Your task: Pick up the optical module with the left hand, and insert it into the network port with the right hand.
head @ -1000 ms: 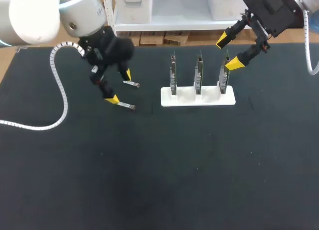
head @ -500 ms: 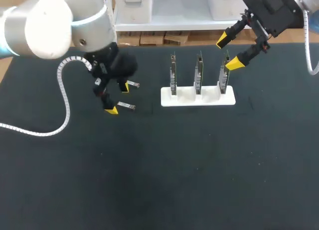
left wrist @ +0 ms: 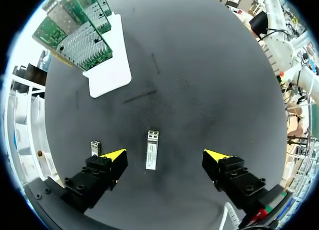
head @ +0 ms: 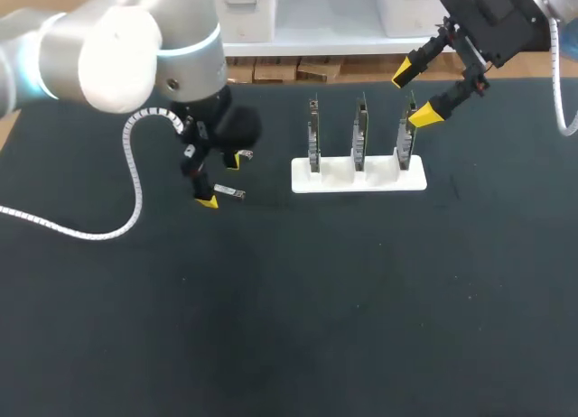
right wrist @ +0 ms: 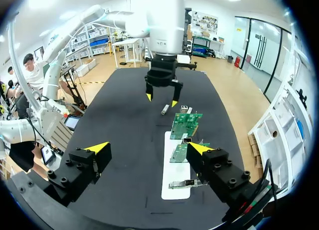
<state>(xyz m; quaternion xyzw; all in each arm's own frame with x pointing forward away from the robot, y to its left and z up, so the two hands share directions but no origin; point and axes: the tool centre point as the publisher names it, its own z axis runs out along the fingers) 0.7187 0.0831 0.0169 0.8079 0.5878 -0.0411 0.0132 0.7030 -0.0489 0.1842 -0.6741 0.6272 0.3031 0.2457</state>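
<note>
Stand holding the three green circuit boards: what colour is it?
The stand is plain white; the head view shows it best.

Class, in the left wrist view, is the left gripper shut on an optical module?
No, the left gripper is open, the optical module lying untouched between its fingers.

A robotics lab: robot arms (head: 117, 47) over racked circuit boards (head: 360, 135).
</note>
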